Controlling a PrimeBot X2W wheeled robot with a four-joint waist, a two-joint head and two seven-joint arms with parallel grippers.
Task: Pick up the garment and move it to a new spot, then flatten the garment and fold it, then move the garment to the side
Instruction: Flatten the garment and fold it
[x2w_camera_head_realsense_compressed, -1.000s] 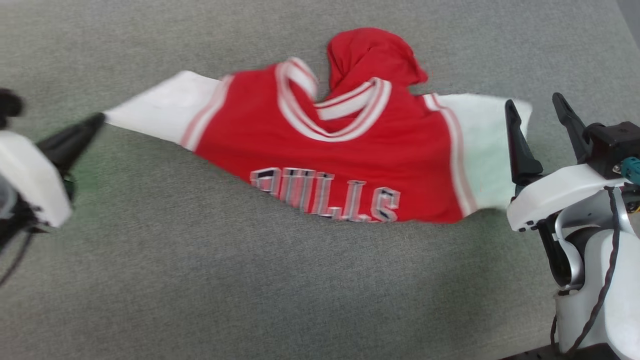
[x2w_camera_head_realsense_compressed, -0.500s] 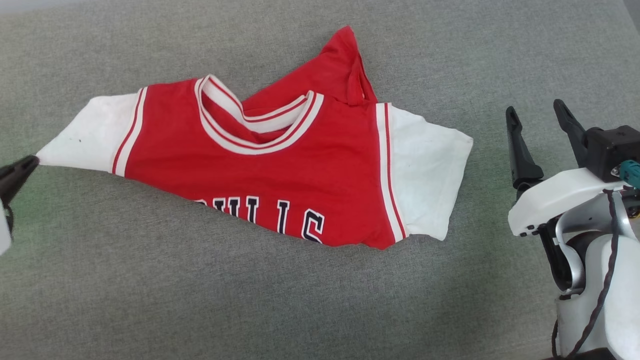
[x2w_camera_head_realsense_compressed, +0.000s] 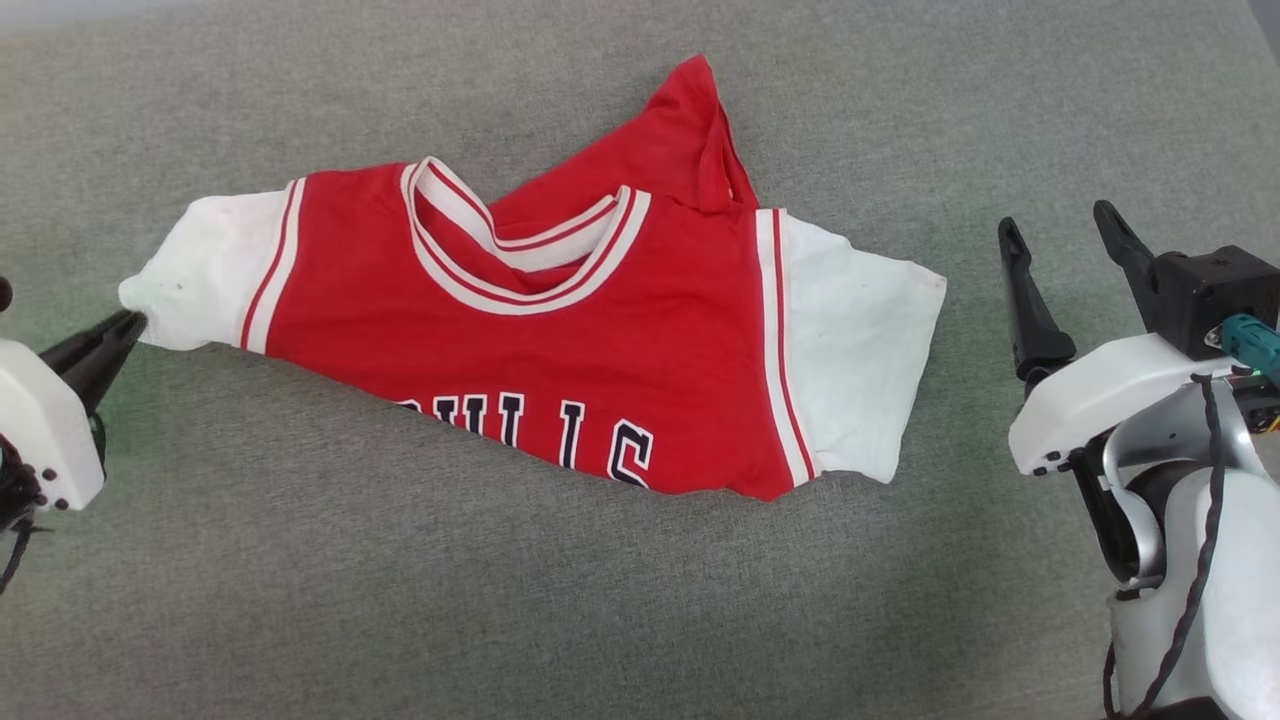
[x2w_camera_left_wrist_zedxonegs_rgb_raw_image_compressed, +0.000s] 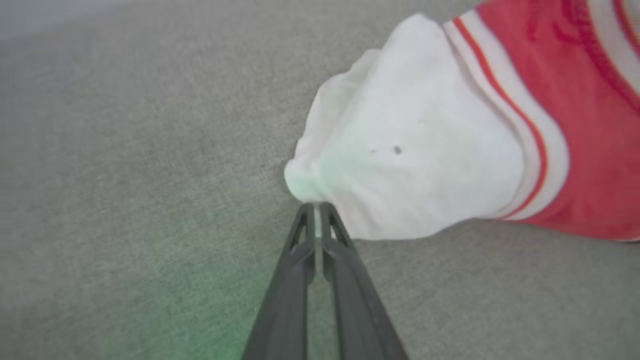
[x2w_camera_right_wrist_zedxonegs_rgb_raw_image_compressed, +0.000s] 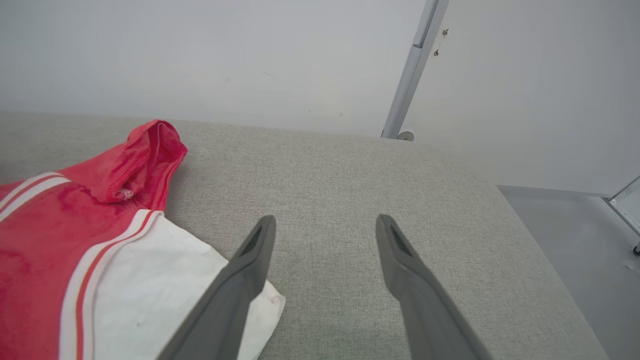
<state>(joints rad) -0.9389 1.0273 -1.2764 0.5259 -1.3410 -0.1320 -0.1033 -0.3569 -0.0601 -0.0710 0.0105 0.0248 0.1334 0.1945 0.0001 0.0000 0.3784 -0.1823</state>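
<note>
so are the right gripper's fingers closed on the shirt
No, the right gripper stands with its fingers wide apart, clear of the garment off to its side.

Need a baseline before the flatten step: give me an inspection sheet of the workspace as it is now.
Surface: grey woven surface, faint green glow near the left gripper.
Job's things: garment lies crumpled, lower body tucked under, a red fold bunched behind the collar.
Clutter: nothing seen.
Grippers: left gripper's fingers are nearly together, tips at the edge of the white sleeve; cannot tell whether it pinches fabric. right gripper is open, holding nothing, beside the other sleeve.
Cables: dark cable runs along the right arm, off the garment.
Surroundings: pale wall, metal post, grey floor.
</note>
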